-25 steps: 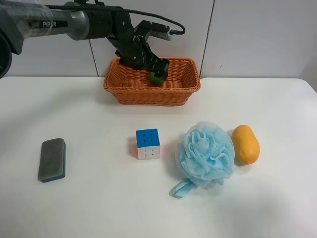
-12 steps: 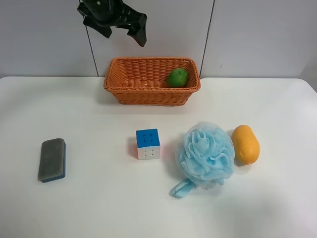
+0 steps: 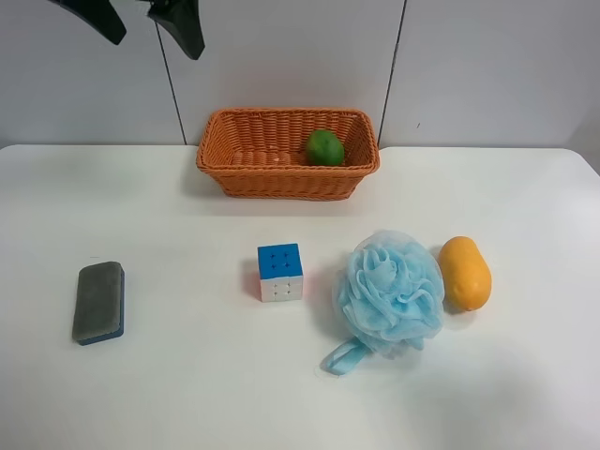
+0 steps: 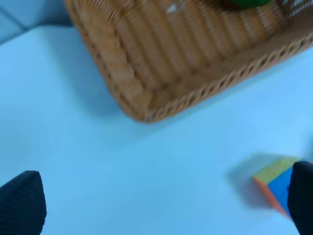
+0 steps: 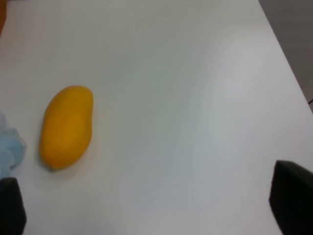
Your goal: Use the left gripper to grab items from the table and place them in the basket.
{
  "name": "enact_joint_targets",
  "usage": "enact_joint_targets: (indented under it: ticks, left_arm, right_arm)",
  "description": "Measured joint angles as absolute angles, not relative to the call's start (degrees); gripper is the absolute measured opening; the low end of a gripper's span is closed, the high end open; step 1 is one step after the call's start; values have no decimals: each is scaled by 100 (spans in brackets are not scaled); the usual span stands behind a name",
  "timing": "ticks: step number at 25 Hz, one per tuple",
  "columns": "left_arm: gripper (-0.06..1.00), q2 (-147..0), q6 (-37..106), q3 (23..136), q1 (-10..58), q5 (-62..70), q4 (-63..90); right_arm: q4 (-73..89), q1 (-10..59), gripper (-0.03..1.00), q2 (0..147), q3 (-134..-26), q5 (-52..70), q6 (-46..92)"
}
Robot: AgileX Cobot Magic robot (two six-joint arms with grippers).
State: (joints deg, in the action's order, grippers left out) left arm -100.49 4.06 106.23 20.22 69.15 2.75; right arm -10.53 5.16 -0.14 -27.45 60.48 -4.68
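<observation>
The left gripper [image 3: 145, 23] hangs high at the exterior high view's top left, above and to the left of the basket [image 3: 281, 183], open and empty. The green oval fruit [image 3: 324, 147] lies inside the basket towards its right end. On the table [image 3: 187, 394] lie the grey-and-blue eraser block [image 3: 99, 301], the puzzle cube [image 3: 280, 272], the light blue pouf [image 3: 389, 291] and the orange mango [image 3: 465, 272]. The left wrist view shows the open gripper [image 4: 161, 205] over bare table between the basket [image 4: 161, 58] and the cube [image 4: 279, 186].
The right gripper [image 5: 151, 205] is open and empty above the table, with the mango [image 5: 66, 126] and an edge of the pouf [image 5: 7, 147] ahead of it. A panelled wall stands close behind the basket.
The left gripper let go of the green fruit in the basket, then rose and moved towards the exterior high view's top left. The fruit settled in the basket.
</observation>
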Motion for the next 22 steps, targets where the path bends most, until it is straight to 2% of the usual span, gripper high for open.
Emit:
enact_joint_targets:
  ticks: [15, 22]
  left_arm:
    - [99, -6248, 405, 6248, 1867, 6396, 261]
    - [99, -4525, 328, 5000, 1867, 6785, 253]
  right_arm:
    - [-1053, 516, 99, -14, -2745, 6048, -468]
    - [-1053, 516, 99, -14, -2745, 6048, -468]
